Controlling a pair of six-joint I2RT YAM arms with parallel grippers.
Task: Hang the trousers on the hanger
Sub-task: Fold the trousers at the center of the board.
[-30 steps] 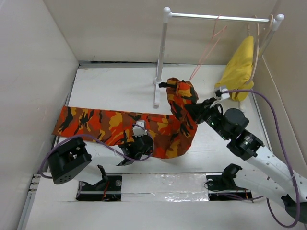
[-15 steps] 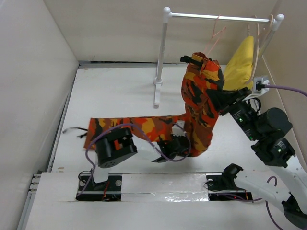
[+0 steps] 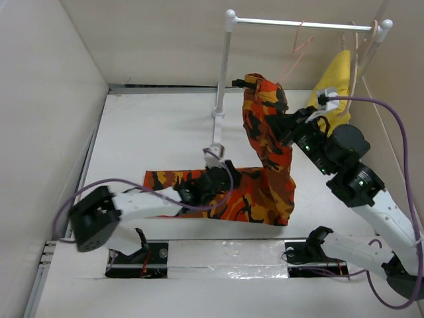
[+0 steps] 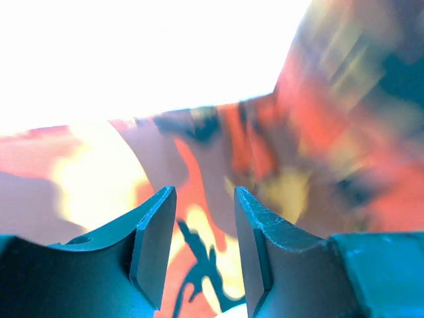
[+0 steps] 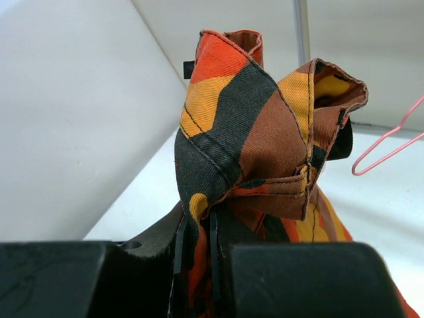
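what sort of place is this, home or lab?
Probably a lab test cell, not a home: plain white walls box in the table, a small rail stand holds a yellow cloth, and arms are bolted at the near edge.

White-and-black arms [image 3: 142, 202], purple cables [image 3: 391, 126]

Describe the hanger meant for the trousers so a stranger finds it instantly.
Find the white rail stand at the far side of the table. Hanging from its bar, right of centre, is the thin salmon-pink wire hanger. Unlike the paler beige hanger at the bar's right end, which carries a plain yellow cloth, it is bare.
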